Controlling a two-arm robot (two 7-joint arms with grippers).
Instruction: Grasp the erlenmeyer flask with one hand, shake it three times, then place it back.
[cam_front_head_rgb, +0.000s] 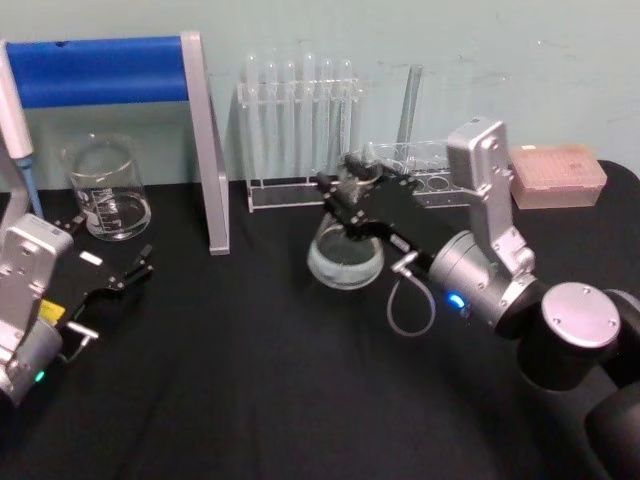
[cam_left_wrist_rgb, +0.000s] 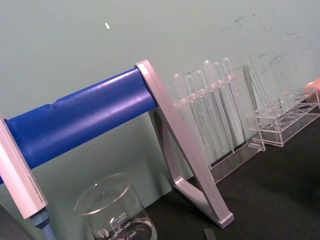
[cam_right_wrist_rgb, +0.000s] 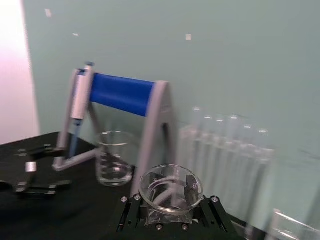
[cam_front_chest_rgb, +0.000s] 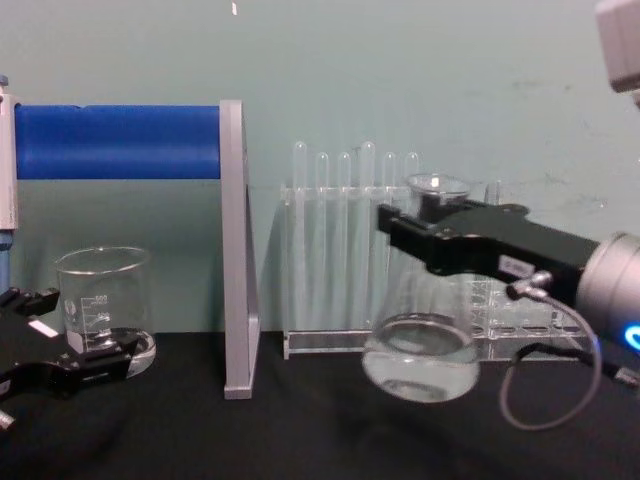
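Right claw (cam_front_head_rgb: 349, 196): it reaches forward over the black tabletop (cam_front_head_rgb: 250, 390) and is closed on the neck of the erlenmeyer flask (cam_front_head_rgb: 345, 262), with one finger on each side just below the flared rim. You see the flask slightly tilted, its wide round base low and just in front of the clear test-tube rack (cam_front_head_rgb: 300, 130). The base is clear of the tabletop. In the right wrist view you look down into the flask's open mouth between the fingers.

Left claw (cam_front_head_rgb: 108, 243): it lies parked near the tabletop's left edge, fingers spread and holding nothing, just in front of the glass beaker (cam_front_head_rgb: 105, 190). The beaker stands beside the grey stand with a blue bar (cam_front_head_rgb: 110, 70).
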